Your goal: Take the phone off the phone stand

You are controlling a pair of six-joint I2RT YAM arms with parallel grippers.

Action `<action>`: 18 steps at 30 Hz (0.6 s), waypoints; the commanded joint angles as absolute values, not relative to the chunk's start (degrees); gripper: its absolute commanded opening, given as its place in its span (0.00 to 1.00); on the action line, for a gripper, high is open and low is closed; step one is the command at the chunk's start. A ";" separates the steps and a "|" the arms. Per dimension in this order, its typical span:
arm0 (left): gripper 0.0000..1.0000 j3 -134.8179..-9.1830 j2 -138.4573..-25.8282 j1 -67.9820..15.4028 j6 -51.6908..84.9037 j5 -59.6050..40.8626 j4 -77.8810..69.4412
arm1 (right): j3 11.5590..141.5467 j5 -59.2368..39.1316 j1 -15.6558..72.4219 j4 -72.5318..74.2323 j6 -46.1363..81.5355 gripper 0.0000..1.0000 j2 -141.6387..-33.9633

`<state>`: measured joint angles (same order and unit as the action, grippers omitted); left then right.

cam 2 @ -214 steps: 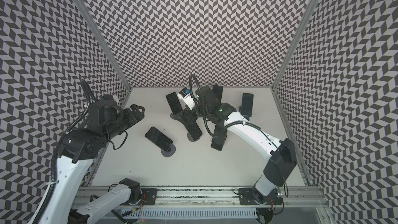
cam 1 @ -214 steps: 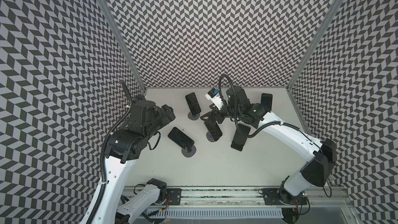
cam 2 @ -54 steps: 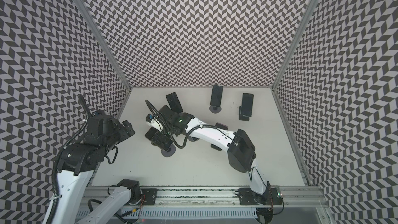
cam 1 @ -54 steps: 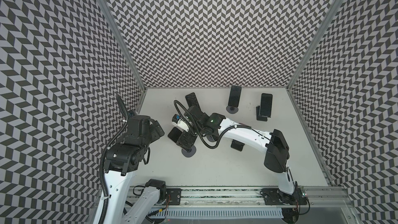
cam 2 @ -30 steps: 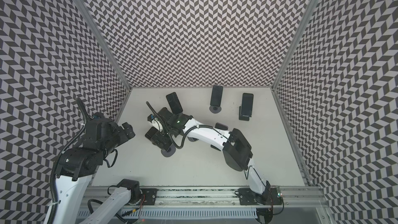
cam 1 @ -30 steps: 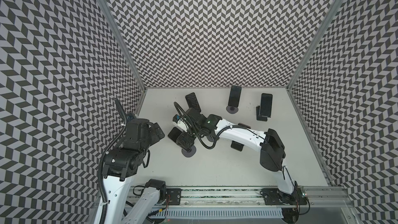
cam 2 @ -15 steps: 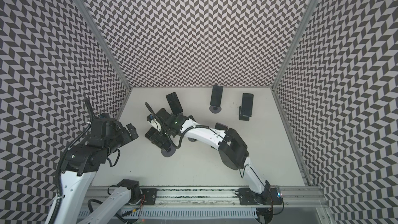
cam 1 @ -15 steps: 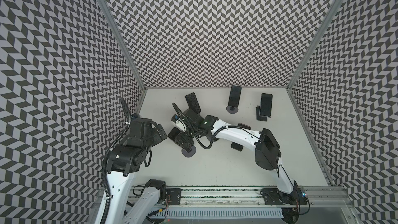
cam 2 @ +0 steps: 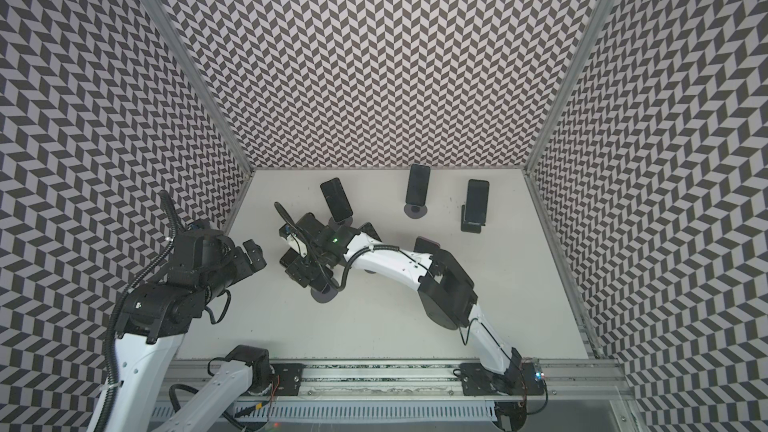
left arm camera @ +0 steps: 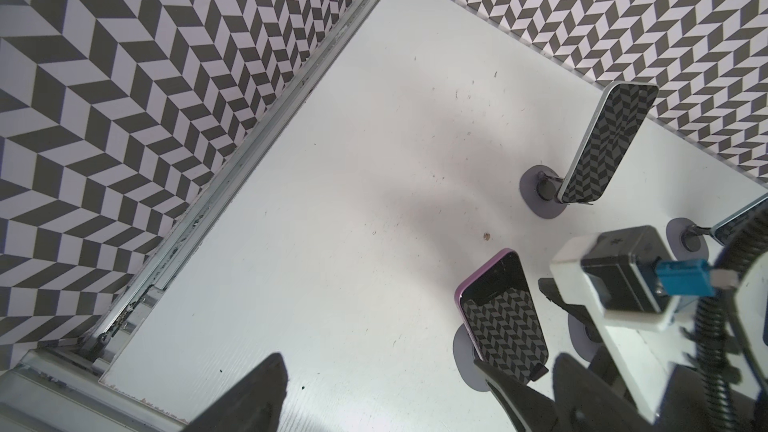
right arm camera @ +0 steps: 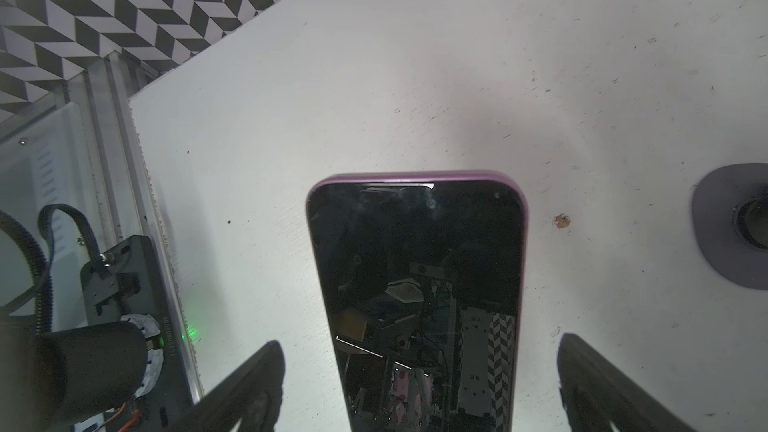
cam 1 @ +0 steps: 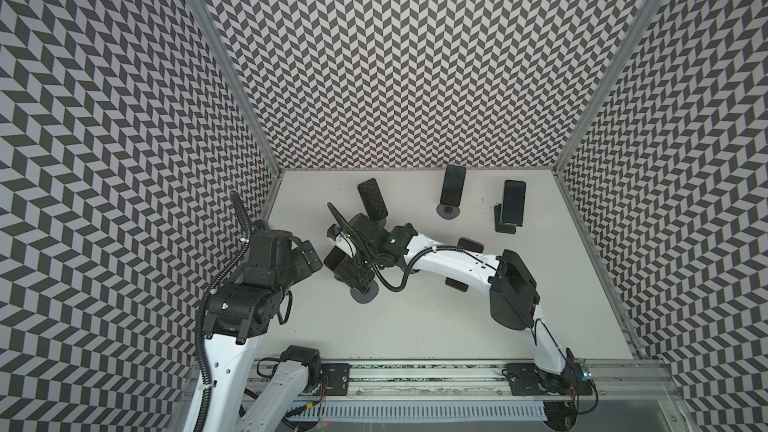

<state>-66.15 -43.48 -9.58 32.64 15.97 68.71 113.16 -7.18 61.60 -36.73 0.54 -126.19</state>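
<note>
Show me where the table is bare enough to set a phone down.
Barest: the table's front band, between the front rail and the right arm; also its right front corner. Crowded: mid-left around the purple phone and the back-row phones.

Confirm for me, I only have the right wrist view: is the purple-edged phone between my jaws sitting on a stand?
Observer: Yes; the left wrist view shows the purple-edged phone leaning tilted on a stand with a round grey base.
Operator: Where is the left gripper?
Observer: In both top views the left gripper hovers left of that phone, apart from it, jaws open and empty.
Operator: Other phones close by?
Observer: In both top views a second phone stands propped up just behind the right gripper.
</note>
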 commanded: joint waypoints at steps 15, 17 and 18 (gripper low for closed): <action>1.00 -66.14 -41.26 -9.29 33.57 16.86 71.67 | 114.82 -4.75 62.50 -34.27 0.55 0.99 -129.19; 1.00 -66.09 -41.07 -9.23 33.57 16.87 71.72 | 115.00 -4.32 62.58 -34.21 0.62 0.98 -129.44; 1.00 -66.09 -41.09 -9.24 33.66 16.87 71.81 | 115.03 -4.05 62.61 -34.21 0.62 0.98 -129.54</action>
<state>-66.15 -41.74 -9.58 32.93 16.01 70.08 113.32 -5.28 61.89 -36.40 0.54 -128.40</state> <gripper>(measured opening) 0.997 0.983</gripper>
